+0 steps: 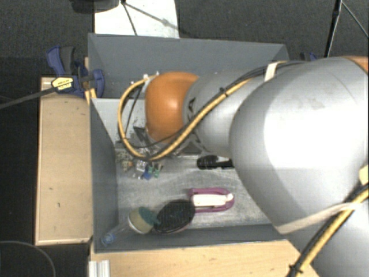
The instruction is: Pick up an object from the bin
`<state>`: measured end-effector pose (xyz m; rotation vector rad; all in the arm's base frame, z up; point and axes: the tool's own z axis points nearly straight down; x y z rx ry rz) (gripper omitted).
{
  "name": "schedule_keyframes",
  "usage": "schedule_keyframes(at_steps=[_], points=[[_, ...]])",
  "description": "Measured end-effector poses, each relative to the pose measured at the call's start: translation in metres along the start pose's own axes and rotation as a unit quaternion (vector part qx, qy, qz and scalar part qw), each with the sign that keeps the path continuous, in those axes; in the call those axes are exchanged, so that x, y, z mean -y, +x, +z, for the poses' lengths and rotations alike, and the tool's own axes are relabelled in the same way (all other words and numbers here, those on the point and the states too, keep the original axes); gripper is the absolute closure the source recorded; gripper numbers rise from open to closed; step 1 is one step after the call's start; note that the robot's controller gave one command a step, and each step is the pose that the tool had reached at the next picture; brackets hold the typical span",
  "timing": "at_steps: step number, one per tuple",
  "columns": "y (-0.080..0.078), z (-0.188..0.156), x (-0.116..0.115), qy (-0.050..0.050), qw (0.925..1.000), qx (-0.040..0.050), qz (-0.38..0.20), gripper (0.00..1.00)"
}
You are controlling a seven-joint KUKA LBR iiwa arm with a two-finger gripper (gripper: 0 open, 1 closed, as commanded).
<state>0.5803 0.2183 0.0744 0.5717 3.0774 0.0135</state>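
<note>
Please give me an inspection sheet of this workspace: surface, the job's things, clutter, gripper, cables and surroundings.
Surface: grey bin floor, bare between the things.
Job's things: black round brush; purple-and-white piece right beside it; black cylinder close by the arm; pale round thing left of the brush.
Clutter: small bits by the left wall, too small to tell.
Grippers: gripper low near the left wall, below the orange wrist cover.
Cables: yellow and black cables loop round the cover.
Surroundings: dark floor.

Black round brush [174, 216] at btm; purple/white handle [211, 201] just right; black cylinder [213, 163] above.
</note>
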Motion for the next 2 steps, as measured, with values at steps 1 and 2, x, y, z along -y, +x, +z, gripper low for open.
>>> schedule_keyframes(at_steps=[1,2], points=[[-0.002,-0.042,-0.002,0.003,1.0,-0.0026,-0.001,1.0],[-0.004,-0.1,-0.003,0.002,1.0,-0.0017,-0.002,1.0]])
